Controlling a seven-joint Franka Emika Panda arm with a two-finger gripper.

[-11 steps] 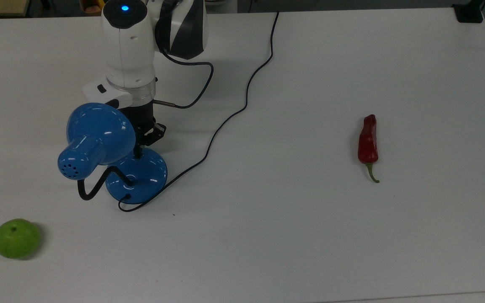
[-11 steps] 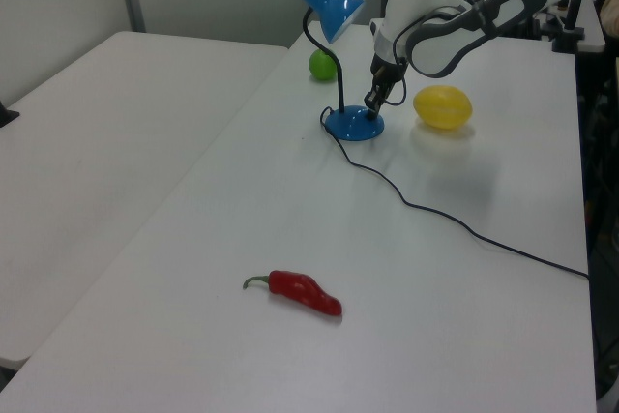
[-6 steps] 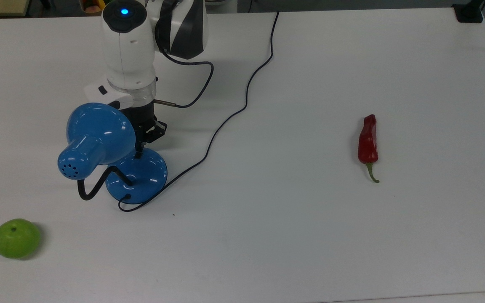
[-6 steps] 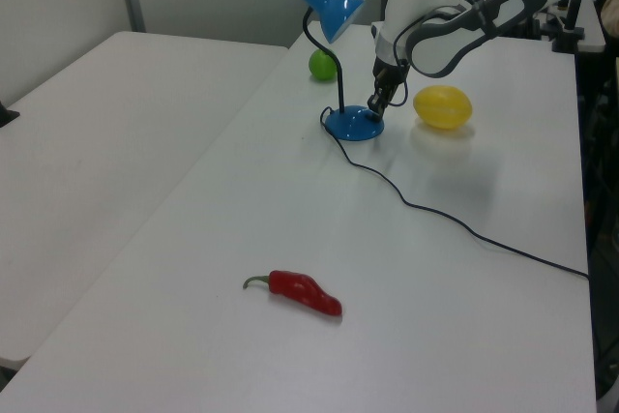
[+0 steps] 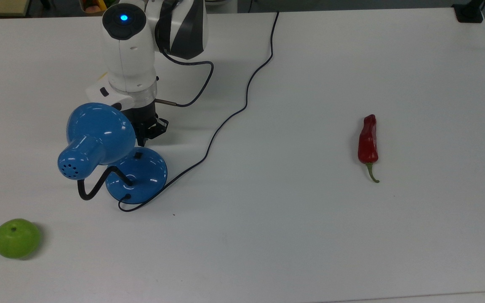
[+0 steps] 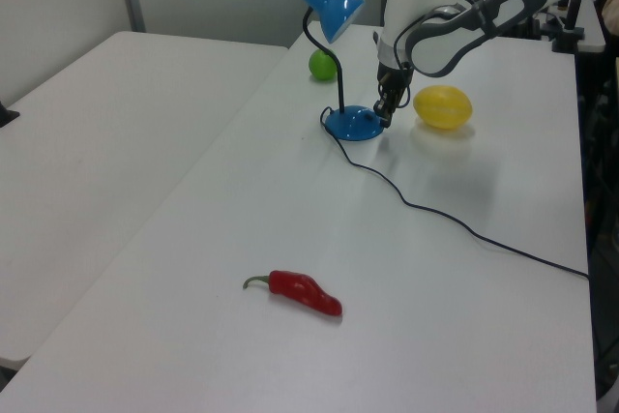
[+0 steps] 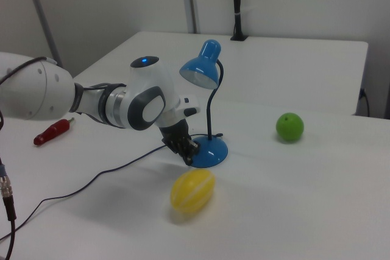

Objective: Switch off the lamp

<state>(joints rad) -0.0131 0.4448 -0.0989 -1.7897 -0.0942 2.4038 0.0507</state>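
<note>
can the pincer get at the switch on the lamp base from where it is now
Probably yes. The pincer hangs just off the edge of the lamp base, and the small black switch sits uncovered beside it. The shade overhangs the other side, and nothing lies between them.

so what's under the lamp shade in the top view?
Under the shade you see part of the blue base, its black switch and the gooseneck. The shade covers the base's far edge and part of the pincer.
</note>
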